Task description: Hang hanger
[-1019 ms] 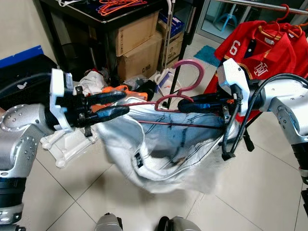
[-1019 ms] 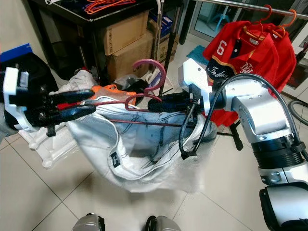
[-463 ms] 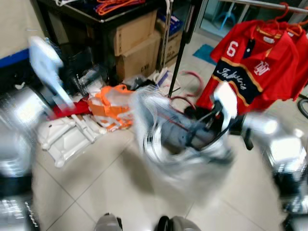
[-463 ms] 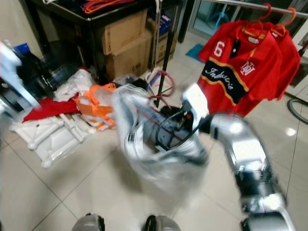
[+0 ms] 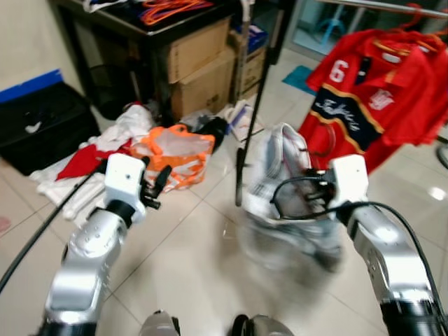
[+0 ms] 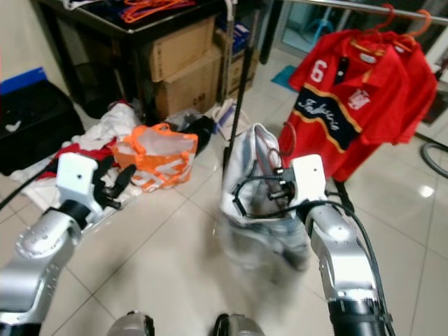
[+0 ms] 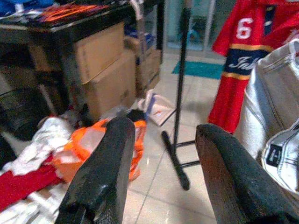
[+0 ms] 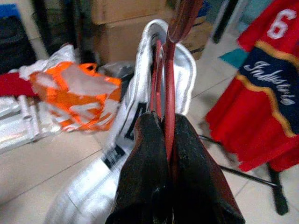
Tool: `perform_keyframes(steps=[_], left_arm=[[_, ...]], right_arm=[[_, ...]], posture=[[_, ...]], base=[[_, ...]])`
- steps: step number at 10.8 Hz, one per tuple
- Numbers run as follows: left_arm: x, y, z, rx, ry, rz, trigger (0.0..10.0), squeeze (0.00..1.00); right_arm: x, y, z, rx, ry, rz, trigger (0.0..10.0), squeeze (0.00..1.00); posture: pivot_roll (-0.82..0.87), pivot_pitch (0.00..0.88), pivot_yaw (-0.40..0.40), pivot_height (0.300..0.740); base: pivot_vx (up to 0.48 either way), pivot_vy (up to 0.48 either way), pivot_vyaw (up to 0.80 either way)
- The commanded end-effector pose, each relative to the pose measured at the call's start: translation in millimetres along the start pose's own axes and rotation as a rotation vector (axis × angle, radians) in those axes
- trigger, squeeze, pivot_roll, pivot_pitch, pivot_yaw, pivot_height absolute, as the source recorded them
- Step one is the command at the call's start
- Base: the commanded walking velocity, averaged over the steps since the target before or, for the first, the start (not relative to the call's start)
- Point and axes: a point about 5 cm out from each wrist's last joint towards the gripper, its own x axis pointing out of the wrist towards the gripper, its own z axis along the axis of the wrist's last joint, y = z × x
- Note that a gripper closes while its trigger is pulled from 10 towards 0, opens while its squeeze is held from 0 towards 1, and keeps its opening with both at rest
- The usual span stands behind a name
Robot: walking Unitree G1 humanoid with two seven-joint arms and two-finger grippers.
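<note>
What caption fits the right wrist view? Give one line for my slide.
Right claw shut on a dark red hanger carrying a white garment, red jersey beyond.

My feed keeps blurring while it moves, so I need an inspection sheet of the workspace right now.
Surface: pale tiled floor.
Job's things: dark red hanger with a pale garment on it; clothes rail up right, carrying a red shirt.
Clutter: orange bag, white and red clothes on the floor, cardboard boxes under a black table.
Grippers: right gripper shut on the hanger; left gripper open, holding nothing.
Cables: black cable looping at the right wrist.
Surroundings: black rack pole.
</note>
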Motion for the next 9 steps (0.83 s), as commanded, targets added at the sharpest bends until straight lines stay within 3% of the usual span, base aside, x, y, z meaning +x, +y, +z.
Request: perform_keyframes(steps=[1, 4, 6, 9], left_arm=[[0.2, -4.8, 9, -0.002, -0.045, 0.031, 10.0, 0.0], [2.4, 4.1, 14, 0.002, -0.056, 0.131, 10.0, 0.0], [-1.0, 11.4, 16, 0.033, -0.062, 0.144, 10.0, 0.0], [2.0, 6.7, 23, 0.031, -0.077, 0.129, 10.0, 0.0]], right_arm=[[-2.0, -0.5, 21, 0.019, -0.093, -0.033, 10.0, 0.0], [2.0, 6.5, 21, 0.056, -0.106, -0.073, 10.0, 0.0], [4.6, 11.4, 33, 0.078, -0.11, -0.079, 10.0, 0.0], [8.7, 16.3, 52, 0.066, -0.144, -0.03, 10.0, 0.0]], posture=[[0.03, 0.086, -0.052, 0.74], [0.04, 0.085, -0.059, 0.74], [0.04, 0.089, -0.062, 0.74], [0.04, 0.088, -0.066, 0.74]], base=[[0.307, 0.0, 0.0], [0.404, 0.0, 0.0], [0.471, 0.0, 0.0], [0.475, 0.0, 0.0]])
